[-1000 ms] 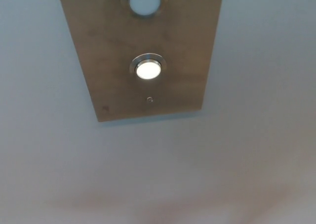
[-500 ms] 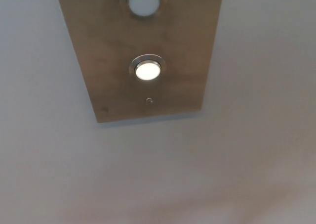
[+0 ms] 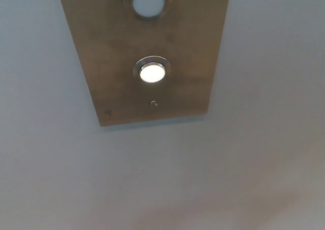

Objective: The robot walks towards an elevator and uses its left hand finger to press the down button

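Filling the upper part of the head view, a brushed metal panel (image 3: 111,62) is sitting flush on a pale wall (image 3: 162,179) and narrowing toward its lower edge. An upper button (image 3: 149,1) is showing at the picture's top edge, partly cut off and dull white. Below it, the down button (image 3: 152,73) is glowing bright white inside a steel ring. A small screw (image 3: 154,103) is sitting just beneath it. Neither the left hand nor the right hand is showing, so I cannot tell whether the fingers are released or clenched

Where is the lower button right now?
Head view, upper centre: the lower button glows on the metal panel, under the upper button and just above a small screw.
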{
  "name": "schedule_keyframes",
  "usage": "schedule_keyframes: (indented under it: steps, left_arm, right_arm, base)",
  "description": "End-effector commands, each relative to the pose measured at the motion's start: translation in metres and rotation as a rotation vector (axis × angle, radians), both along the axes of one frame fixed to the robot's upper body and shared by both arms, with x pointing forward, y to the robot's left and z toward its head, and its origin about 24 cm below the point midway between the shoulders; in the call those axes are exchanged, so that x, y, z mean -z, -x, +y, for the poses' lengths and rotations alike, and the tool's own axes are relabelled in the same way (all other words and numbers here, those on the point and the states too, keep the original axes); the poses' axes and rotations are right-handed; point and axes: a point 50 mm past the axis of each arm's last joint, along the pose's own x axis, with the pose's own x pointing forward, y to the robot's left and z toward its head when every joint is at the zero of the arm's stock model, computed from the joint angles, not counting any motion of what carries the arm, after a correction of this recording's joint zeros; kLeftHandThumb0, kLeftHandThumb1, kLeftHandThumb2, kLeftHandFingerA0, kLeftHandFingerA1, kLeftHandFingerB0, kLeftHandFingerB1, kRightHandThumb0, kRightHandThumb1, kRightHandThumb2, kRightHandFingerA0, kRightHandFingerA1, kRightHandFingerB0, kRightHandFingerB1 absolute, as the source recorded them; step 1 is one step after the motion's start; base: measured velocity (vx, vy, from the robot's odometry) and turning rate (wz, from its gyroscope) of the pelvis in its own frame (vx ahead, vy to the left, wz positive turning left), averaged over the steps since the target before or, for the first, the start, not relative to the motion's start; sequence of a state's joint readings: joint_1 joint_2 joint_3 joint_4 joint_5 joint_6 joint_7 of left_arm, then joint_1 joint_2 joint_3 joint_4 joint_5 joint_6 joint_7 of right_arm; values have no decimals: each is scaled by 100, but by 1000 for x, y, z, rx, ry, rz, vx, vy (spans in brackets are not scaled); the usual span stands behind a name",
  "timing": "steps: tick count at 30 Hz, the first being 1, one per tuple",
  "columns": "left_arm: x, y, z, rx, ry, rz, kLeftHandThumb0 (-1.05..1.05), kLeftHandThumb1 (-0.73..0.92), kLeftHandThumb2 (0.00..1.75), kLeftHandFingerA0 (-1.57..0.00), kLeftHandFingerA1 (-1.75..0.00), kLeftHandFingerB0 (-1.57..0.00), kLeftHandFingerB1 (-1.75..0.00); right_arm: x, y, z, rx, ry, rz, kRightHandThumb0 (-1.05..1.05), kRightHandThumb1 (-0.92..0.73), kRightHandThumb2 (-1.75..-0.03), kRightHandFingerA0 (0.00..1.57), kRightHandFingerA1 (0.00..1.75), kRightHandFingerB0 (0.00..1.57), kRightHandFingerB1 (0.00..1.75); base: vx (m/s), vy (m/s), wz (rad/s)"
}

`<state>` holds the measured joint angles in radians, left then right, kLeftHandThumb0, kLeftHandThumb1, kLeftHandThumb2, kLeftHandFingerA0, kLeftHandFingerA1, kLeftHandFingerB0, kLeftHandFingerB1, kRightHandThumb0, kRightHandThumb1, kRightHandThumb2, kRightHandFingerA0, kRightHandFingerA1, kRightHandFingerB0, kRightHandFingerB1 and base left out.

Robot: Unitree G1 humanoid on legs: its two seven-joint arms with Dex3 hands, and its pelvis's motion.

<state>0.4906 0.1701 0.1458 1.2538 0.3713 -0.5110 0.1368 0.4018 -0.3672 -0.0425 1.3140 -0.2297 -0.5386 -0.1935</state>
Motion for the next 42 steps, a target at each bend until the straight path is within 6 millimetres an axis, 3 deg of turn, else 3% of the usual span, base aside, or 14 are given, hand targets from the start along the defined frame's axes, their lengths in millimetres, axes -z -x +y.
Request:
schedule_keyframes:
  steps: [1, 3, 4, 9, 13, 14, 16, 20, 21, 25, 26, 34, 35, 42]
  left_arm:
    - [0, 27, 1, -78, -49, 153, -33, 69, 60, -78, -72, -60, -50]
    - [0, 27, 1, -74, -51, 158, -33, 69, 60, -78, -72, -60, -50]
    - [0, 29, -2, -98, -43, 132, -37, 71, 60, -76, -89, -63, -56]
    - [-1, 30, -6, -127, -34, 99, -37, 71, 60, -76, -89, -63, -56]
    - [-1, 30, -5, -132, -31, 118, -40, 70, 60, -72, -82, -62, -54]
    - [-1, 30, -5, -119, -22, 125, -40, 71, 61, -69, -73, -57, -51]
    - [0, 30, -6, -109, -15, 128, -40, 71, 61, -69, -73, -57, -51]
    - [0, 30, -7, -95, -22, 138, -41, 70, 60, -72, -70, -59, -50]
    - [1, 33, -8, -92, -26, 146, -40, 66, 60, -72, -73, -64, -53]
    - [1, 35, -10, -90, -28, 155, -40, 66, 60, -72, -73, -64, -53]
    - [0, 36, -10, -95, -21, 153, -41, 68, 60, -73, -72, -61, -50]
    - [-1, 36, -8, -82, -19, 151, -40, 68, 59, -74, -71, -61, -51]
    - [0, 37, -9, -77, -20, 164, -40, 65, 60, -72, -66, -59, -50]
    - [1, 38, -10, -76, -18, 191, -41, 65, 60, -70, -65, -55, -48]
  right_arm:
    - [-4, 10, -18, 100, 30, 103, -48, -63, -60, 62, 49, 43, 35]
    - [-4, 10, -18, 103, 29, 105, -48, -63, -60, 62, 49, 43, 35]
    - [-4, 10, -18, 105, 31, 119, -55, -65, -60, 54, 48, 43, 34]
    - [-4, 10, -19, 109, 33, 138, -55, -65, -60, 54, 48, 43, 34]
    - [-2, 9, -20, 100, 31, 174, -60, -69, -61, 41, 44, 38, 32]
    - [-3, 11, -20, 95, 34, 179, -54, -53, -88, 58, 65, 42, 51]
    - [-3, 12, -20, 93, 36, 181, -54, -53, -88, 58, 65, 42, 51]
    - [-3, 13, -19, 84, 38, 178, -49, -53, -88, 65, 66, 43, 52]
    - [-2, 16, -17, 94, 36, 180, -51, -62, -59, 41, 42, 40, 32]
    - [-2, 18, -16, 109, 35, 183, -51, -62, -59, 41, 42, 40, 32]
    - [-1, 20, -15, 120, 35, 189, -50, -61, -59, 73, 67, 42, 34]
    - [-1, 23, -14, 131, 43, 199, -50, -61, -59, 64, 62, 45, 34]
    - [-2, 28, -13, 145, 44, 194, -52, -63, -59, 81, 76, 50, 36]
    - [-3, 36, -10, 189, 36, 181, -51, -63, -59, 81, 75, 49, 35]
  base:
    - [0, 0, 0]
    - [0, 0, 0]
    - [0, 0, 0]
    - [0, 0, 0]
    - [0, 0, 0]
    - [0, 0, 0]
    - [0, 0, 0]
    - [0, 0, 0]
    - [0, 0, 0]
    - [0, 0, 0]
    - [0, 0, 0]
    - [0, 0, 0]
    - [0, 0, 0]
    - [0, 0, 0]
